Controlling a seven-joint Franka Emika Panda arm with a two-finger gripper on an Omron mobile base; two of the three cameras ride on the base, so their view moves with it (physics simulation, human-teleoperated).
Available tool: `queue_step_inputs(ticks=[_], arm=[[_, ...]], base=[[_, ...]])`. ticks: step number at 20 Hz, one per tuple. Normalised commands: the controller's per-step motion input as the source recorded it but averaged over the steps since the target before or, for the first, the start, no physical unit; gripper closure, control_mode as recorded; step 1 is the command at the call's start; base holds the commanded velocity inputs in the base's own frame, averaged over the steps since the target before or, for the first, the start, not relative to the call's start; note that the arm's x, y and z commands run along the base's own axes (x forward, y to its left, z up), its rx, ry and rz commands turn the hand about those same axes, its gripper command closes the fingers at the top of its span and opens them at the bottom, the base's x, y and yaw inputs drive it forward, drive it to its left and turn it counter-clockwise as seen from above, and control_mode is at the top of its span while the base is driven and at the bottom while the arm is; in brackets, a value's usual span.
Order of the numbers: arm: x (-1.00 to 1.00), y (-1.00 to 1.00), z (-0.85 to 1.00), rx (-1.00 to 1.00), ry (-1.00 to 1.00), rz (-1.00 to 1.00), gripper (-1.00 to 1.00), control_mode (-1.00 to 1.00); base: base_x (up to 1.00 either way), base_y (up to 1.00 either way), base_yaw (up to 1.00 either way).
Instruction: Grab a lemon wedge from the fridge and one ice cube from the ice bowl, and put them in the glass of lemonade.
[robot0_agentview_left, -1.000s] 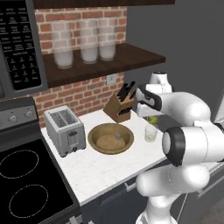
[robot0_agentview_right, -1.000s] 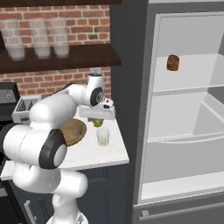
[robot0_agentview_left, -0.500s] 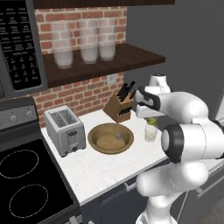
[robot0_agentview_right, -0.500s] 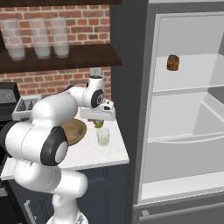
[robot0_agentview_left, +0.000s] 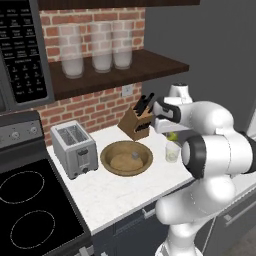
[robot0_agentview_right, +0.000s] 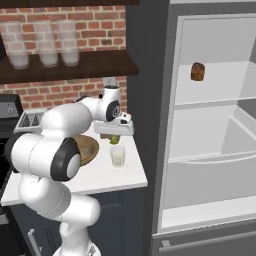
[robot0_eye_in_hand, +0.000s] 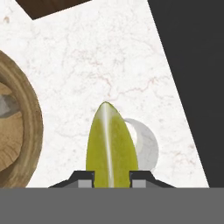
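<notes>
Yellow-green wedge: the lemon wedge (robot0_eye_in_hand: 110, 146), smooth, pointed, pale centre ridge, low centre of hand view.
Fingers: the dark fingers (robot0_eye_in_hand: 85, 178) clamp it from both sides.
Glass of lemonade (robot0_eye_in_hand: 144, 148): clear round tumbler just behind the wedge, lower right.
Counter (robot0_eye_in_hand: 109, 65): white veined marble.
Ice bowl (robot0_eye_in_hand: 26, 144): grained tan wood, curved rim at left edge.
Fridge (robot0_agentview_right: 210, 135): open, pale shelves, right of right base view.

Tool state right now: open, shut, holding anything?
Tool: shut on the lemon wedge, held above the glass of lemonade.
</notes>
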Motion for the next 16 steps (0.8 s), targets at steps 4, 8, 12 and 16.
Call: queue_step_inputs(ticks=[4,8,12,16], arm=[[-0.04,-0.11,-0.06,0.00,-0.02,0.00,1.00,-1.00],[-0.31,0.00,0.00,0.00,-0.13,0.00,1.00,-1.00],[-0.03,0.00,0.00,0.00,-0.12,0.00,1.00,-1.00],[0.04,-0.07,-0.12,0.00,-0.04,0.00,1.00,-1.00]], base=[[0.00,0.00,0.00],[0.00,0.00,0.00],[0.00,0.00,0.00],[0.00,0.00,0.00]])
